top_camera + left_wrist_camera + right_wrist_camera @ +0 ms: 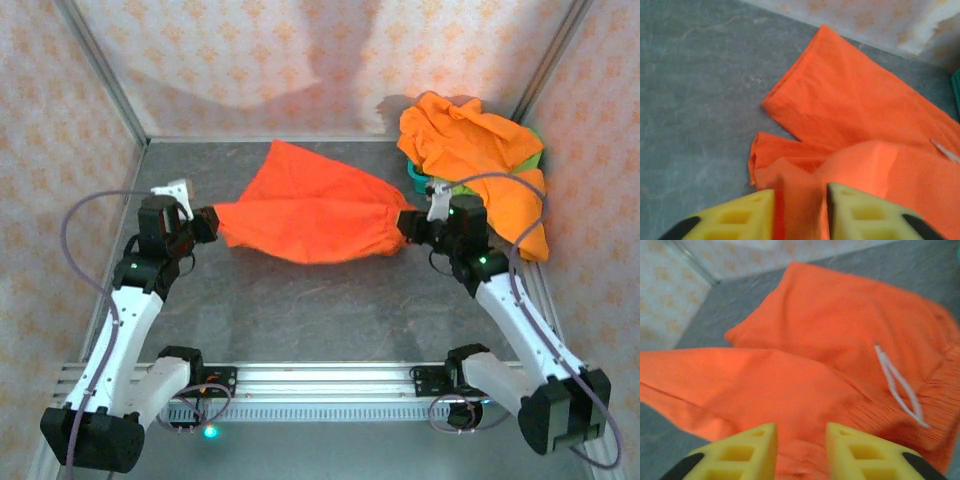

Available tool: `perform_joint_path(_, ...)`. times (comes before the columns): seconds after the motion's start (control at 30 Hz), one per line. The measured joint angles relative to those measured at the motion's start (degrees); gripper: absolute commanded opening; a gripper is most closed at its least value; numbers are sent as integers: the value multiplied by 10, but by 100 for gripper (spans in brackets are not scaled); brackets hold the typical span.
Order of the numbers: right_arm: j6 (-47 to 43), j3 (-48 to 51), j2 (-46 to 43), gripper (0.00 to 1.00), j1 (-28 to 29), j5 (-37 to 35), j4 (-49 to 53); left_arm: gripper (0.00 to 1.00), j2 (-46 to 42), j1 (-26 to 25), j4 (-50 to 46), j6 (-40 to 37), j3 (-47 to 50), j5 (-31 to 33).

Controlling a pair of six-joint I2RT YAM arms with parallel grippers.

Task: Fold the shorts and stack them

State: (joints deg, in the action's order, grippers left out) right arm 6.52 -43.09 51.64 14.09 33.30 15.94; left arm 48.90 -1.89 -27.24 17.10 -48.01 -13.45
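The left gripper (800, 192) is standing slightly parted, cloth of the orange shorts (310, 215) lying between its fingers. The right gripper (801, 427) is standing likewise opposite.

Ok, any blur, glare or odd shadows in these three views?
Top external: sharp, evenly lit, no glare; soft shadows fall on the back wall above the spread orange shorts and beside the heaped shorts. Left wrist: cloth crisp, the near yellow fingers slightly soft. Right wrist: smeared overall, worst toward the right edge, though the drawstring is readable.
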Motion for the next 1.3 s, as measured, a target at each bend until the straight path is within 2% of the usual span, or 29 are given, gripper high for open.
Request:
perform_joint_path(0.07,-12,-6,-21,57,12,20,40,78,-25,0,-1,0,-7,11)
perform_joint_path(0.13,-27,-23,-30,63,25,35,88,85,-41,0,-2,2,-32,19)
perform_joint_path(0.23,-44,-56,-29,71,39,47,128,88,-33,0,6,9,-78,16)
perform_joint_path(0.37,-44,-82,1,76,58,47,123,91,6,0,19,35,-110,-4)
perform_joint_path(0.53,-12,-107,134,83,115,34,85,94,127,0,31,86,-113,-54)
perform_joint_path(0.63,10,-121,222,84,155,27,83,94,201,0,46,119,-99,-82)
perform_joint_path(0.77,39,-118,282,85,193,25,88,94,263,0,74,153,-66,-104)
perform_joint_path(1.3,110,-17,307,84,204,-8,90,93,461,0,214,209,-48,-134)
